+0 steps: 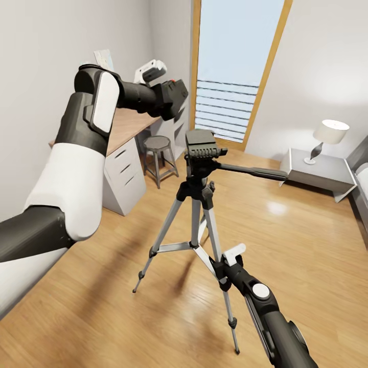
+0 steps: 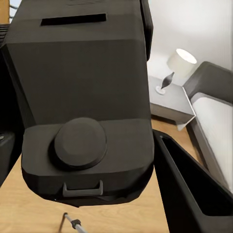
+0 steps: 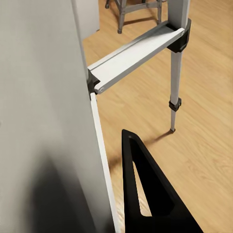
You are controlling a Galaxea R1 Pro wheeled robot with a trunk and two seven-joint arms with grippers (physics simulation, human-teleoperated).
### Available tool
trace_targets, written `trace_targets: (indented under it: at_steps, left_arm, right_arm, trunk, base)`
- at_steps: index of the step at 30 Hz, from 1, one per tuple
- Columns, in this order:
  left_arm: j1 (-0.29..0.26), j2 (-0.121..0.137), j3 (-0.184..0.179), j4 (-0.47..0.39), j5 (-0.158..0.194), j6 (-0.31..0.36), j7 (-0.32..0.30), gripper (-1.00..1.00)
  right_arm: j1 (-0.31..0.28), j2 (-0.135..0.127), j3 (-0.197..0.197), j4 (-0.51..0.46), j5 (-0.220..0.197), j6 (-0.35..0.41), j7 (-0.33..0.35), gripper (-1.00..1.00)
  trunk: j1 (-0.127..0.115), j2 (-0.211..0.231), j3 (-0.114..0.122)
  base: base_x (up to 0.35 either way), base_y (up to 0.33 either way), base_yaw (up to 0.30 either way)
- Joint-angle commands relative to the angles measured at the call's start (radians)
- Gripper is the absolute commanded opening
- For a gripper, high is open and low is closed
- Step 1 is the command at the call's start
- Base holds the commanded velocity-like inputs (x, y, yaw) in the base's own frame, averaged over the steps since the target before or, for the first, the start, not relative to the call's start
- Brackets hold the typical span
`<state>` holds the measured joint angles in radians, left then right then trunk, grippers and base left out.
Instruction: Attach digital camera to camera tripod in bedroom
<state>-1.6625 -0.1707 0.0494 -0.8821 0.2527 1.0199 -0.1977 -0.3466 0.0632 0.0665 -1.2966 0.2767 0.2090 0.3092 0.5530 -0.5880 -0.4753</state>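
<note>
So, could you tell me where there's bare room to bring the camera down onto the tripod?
The flat plate of the camera tripod is bare, open from above and from the window side. The pan handle crowds its right. The left pincer, holding the digital camera, hangs up-left. Low down, the right pincer crowds a leg.

Matt black, plastic-looking digital camera [image 2: 82, 97], smooth-faced, held between the dark matt fingers [image 2: 194, 189] of the left gripper [image 1: 171, 99]. Camera tripod [image 1: 197, 214]: brushed silver metal legs, black matt joints and head. At the right gripper [image 1: 225, 263], a pale metal leg lies against a matt black finger [image 3: 150, 194]. Floor [image 1: 286, 245]: glossy light wood. Desk top [image 1: 130, 125]: matt wood.
</note>
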Motion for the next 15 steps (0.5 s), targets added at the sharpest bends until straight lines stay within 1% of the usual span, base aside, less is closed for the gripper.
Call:
trace_targets:
  at_steps: [1, 8, 15]
  left_arm:
    - [-0.004, -0.003, 0.005, 0.001, -0.009, 0.005, -0.011, -1.00]
    - [-0.014, -0.004, 0.005, -0.001, -0.010, 0.004, -0.014, -1.00]
    - [-0.018, -0.004, 0.006, -0.001, -0.010, 0.005, -0.015, -1.00]
  right_arm:
    - [0.000, 0.000, -0.002, 0.003, 0.048, 0.003, 0.004, -1.00]
    - [0.000, 0.003, -0.002, 0.004, 0.048, 0.002, 0.000, -1.00]
    - [0.000, 0.004, -0.002, 0.004, 0.046, 0.003, -0.018, -1.00]
  trunk:
    - [0.001, -0.001, -0.001]
    - [0.001, -0.001, -0.001]
    - [0.001, -0.001, -0.001]
  base:
    - [0.000, 0.000, 0.000]
    - [0.000, 0.000, 0.000]
    - [0.000, 0.000, 0.000]
